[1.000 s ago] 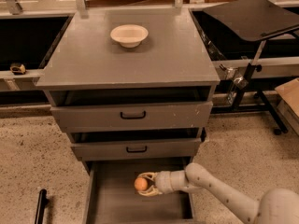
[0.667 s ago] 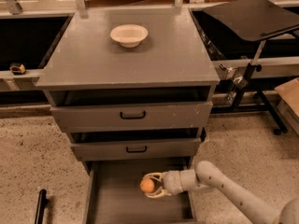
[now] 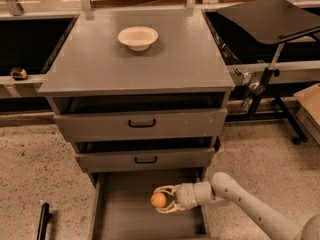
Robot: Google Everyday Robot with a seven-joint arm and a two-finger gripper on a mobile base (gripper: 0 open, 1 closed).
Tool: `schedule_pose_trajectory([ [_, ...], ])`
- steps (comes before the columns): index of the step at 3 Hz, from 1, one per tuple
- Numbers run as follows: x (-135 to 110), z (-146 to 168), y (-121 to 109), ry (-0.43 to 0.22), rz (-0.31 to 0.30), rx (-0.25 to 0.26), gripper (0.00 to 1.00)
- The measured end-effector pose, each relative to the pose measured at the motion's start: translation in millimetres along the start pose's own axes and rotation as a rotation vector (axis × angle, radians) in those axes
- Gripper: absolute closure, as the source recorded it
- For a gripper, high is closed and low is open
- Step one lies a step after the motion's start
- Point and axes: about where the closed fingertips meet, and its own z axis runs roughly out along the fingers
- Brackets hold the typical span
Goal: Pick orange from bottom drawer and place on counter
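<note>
The orange [image 3: 158, 199] is a small round fruit held between the fingers of my gripper [image 3: 163, 199], over the floor of the pulled-out bottom drawer [image 3: 125, 219]. The gripper reaches in from the right, its pale arm coming from the lower right corner. Its fingers are closed around the orange above and below. The counter [image 3: 150, 64] is the flat grey top of the cabinet, well above the gripper.
A cream bowl [image 3: 138, 37] sits on the counter toward the back. Two upper drawers with black handles [image 3: 142, 123] hang partly open above the bottom drawer. A black tilted tray on a stand [image 3: 270, 19] stands at the right. A black bar [image 3: 43, 219] lies on the floor at left.
The gripper with the orange has shifted slightly to the right and toward the drawer's front, still holding the fruit over the drawer floor.
</note>
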Motion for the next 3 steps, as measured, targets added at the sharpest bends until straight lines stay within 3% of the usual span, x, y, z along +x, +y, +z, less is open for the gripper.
schedule_pose_trajectory([
  [1, -14, -3, -3, 0.063, -0.027, 0.023, 1.0],
  [2, -72, -39, -27, 0.216, -0.108, 0.126, 1.0],
  [3, -152, -44, -46, 0.317, -0.157, 0.206, 1.0],
])
